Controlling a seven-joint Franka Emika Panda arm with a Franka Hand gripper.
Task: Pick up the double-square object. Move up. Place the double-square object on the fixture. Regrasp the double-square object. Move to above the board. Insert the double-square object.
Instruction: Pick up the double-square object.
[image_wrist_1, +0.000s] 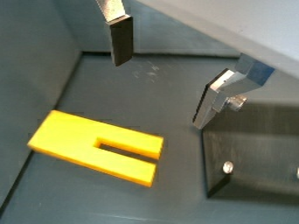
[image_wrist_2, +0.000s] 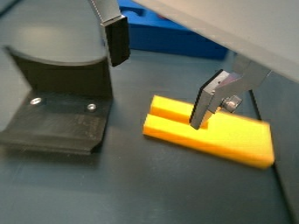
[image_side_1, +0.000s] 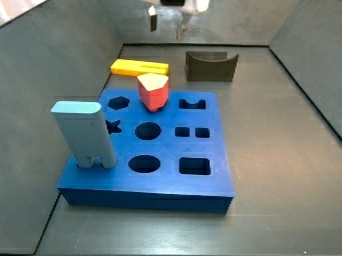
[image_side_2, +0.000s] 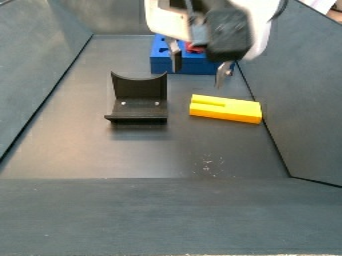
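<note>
A: While the gripper (image_side_2: 214, 62) hangs above the floor, what is between its fingers?
B: Nothing. In both wrist views the two fingers (image_wrist_1: 121, 38) stand wide apart with nothing between the pads (image_wrist_2: 117, 42).
A: And the block (image_wrist_1: 96, 145)?
B: It lies flat on the floor below the gripper, untouched. In a wrist view one fingertip (image_wrist_2: 205, 107) shows in front of the block's (image_wrist_2: 212, 131) slotted end, but I cannot tell how far above it that finger hangs. In a side view the block (image_side_2: 225, 108) sits just below the gripper and a little off to one side.
A: The fixture (image_side_2: 136, 99)?
B: On the floor beside the block, apart from it, on the other side of the gripper's open span. In a wrist view its curved wall (image_wrist_2: 61, 75) rises from a base plate.
A: The board (image_side_1: 150, 144)?
B: Well away from the gripper (image_side_1: 170, 18), carrying a red peg (image_side_1: 154, 92) and a light-blue block (image_side_1: 83, 131).
</note>
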